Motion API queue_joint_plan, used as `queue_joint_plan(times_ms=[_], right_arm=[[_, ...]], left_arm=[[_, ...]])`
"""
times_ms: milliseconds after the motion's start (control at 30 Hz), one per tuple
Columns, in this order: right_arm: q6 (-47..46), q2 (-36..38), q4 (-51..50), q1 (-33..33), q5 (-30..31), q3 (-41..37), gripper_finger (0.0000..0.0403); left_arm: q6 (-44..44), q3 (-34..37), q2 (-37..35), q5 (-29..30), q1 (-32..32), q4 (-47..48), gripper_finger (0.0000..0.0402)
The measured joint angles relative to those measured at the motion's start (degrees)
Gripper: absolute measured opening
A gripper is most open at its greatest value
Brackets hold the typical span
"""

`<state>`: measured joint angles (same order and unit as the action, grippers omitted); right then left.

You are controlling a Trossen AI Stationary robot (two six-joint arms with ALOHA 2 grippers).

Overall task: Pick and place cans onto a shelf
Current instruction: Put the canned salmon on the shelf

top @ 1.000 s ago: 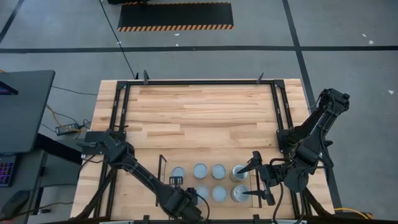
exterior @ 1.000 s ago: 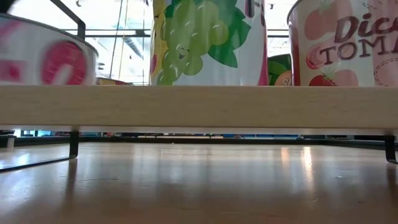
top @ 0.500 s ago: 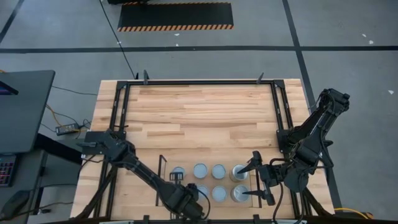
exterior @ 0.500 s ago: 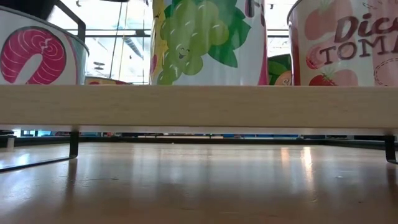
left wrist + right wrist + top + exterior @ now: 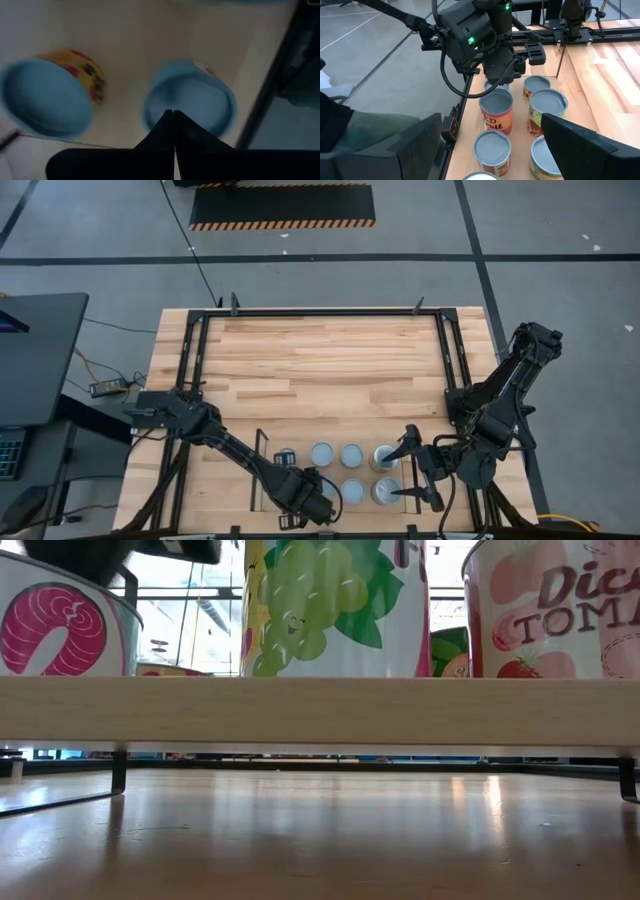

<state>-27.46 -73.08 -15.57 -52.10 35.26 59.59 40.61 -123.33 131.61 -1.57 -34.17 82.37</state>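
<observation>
Left hand shut, empty, over cans at near edge; right hand wide open, empty. Cans rigid, slick: grip sides.

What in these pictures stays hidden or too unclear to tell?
- High view: the left gripper covers the near-left small round metal cans on the light-wood shelf, so their count is unsure.
- Low view: can tops cut off by the upper edge.
- Left wrist view: blurred; labels unreadable.
- Right wrist view: the right gripper, open, has a finger hiding one can's side.
</observation>
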Motion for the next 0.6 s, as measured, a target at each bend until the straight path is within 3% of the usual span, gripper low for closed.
queue_joint_plan(times_ms=[600], right_arm=[[0.1, 0.0, -0.2, -0.3, -0.4, 0.0, 0.0348]], left_arm=[[-0.6, -0.1, 1.6, 1.4, -1.0, -0.8, 0.0002]])
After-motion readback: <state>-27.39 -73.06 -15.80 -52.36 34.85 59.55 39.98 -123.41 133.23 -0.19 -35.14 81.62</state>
